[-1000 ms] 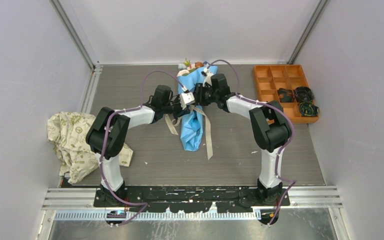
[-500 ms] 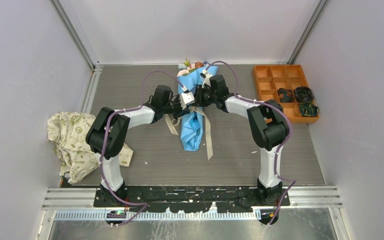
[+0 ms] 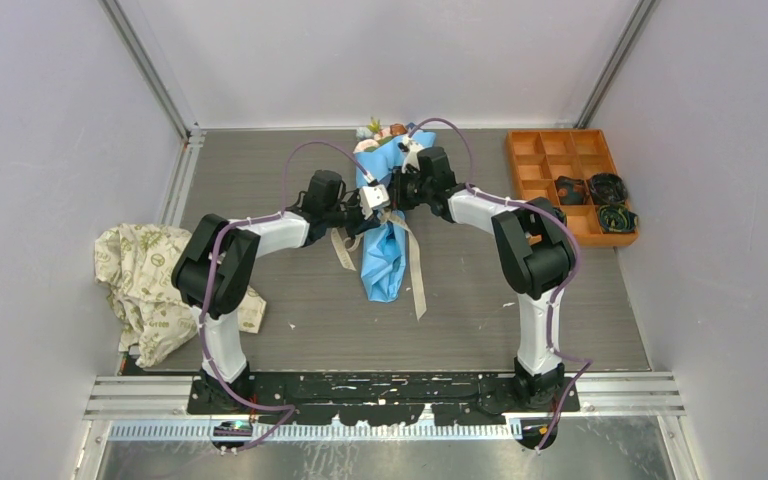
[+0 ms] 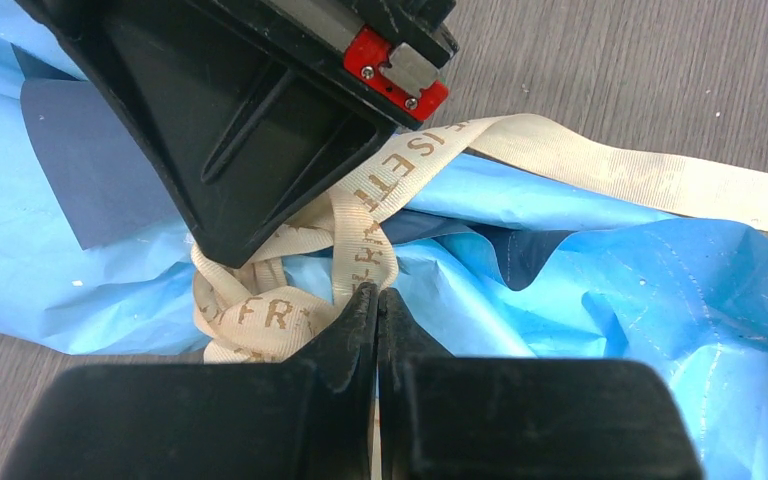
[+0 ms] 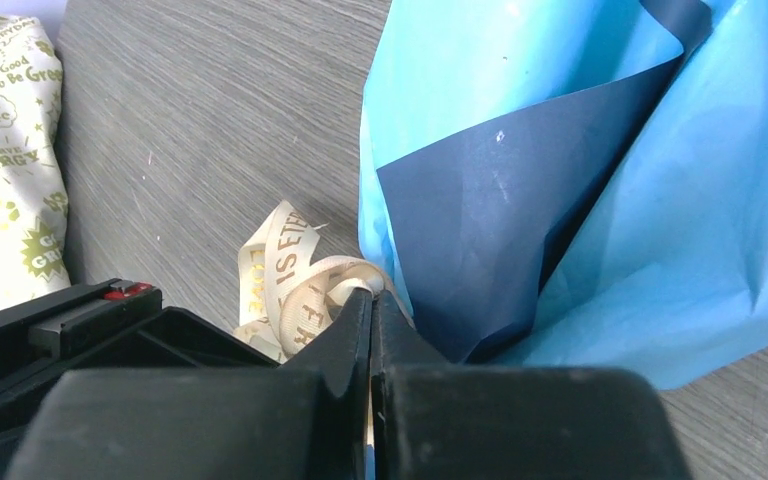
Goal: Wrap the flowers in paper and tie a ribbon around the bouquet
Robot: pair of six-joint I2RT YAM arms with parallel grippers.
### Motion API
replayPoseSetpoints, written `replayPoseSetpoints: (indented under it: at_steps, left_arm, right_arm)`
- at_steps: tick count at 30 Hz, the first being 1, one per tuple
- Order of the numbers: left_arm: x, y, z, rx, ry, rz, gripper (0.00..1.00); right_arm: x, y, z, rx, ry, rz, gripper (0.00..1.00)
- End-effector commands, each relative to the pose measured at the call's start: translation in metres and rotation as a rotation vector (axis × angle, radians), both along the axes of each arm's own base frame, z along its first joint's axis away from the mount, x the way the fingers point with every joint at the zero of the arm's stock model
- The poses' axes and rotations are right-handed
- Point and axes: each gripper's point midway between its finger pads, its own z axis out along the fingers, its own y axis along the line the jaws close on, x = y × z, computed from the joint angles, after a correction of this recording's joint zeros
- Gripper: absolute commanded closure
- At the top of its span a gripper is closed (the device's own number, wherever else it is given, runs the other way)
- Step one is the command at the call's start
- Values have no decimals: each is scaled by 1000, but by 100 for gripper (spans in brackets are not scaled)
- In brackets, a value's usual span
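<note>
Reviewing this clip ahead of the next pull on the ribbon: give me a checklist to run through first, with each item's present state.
1. Left gripper shut on the ribbon: ok.
2. Right gripper shut on the ribbon: ok, its fingertips meet on a loop beside the paper.
3. Paper closed around the flowers: ok, blooms show only at the far end of the bouquet.
4. Ribbon drawn tight: not ok, it sits in slack loops between the grippers.
5. Ribbon passing under the bouquet: cannot tell, hidden by the paper and the arms.
</note>
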Motion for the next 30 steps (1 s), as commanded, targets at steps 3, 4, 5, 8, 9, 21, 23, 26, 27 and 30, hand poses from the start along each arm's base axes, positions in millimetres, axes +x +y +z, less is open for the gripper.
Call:
replayPoseSetpoints:
  at_steps: [3, 4, 5, 8, 9, 21, 23, 26, 27, 30]
  left_arm:
    - [0, 1, 27, -13, -45, -33, 76]
    - [-4, 3, 33, -3, -49, -41, 63]
    - [-8, 7, 42, 8, -58, -52, 54]
    - [-24, 33, 52, 60, -34, -95, 39]
    - [-26, 46, 49, 93, -9, -91, 37]
    - [-31, 74, 5, 214, 71, -118, 31]
    - [-28, 68, -3, 218, 88, -117, 29]
    - [-19, 60, -4, 229, 87, -101, 29]
    - [-15, 59, -3, 221, 86, -88, 29]
    - [-13, 55, -6, 233, 77, -100, 28]
  right_arm:
    - [12, 9, 42, 50, -124, 14, 99]
    - [12, 8, 46, 54, -131, 7, 99]
    - [13, 6, 49, 56, -137, -2, 99]
    - [13, 3, 57, 71, -153, -27, 99]
    - [12, 3, 57, 76, -151, -32, 99]
    - [10, 1, 65, 114, -156, -62, 99]
    - [11, 1, 65, 114, -156, -63, 99]
    - [11, 1, 64, 113, -156, -63, 99]
    - [11, 1, 65, 114, -157, -63, 99]
    - [11, 1, 66, 113, -160, -62, 99]
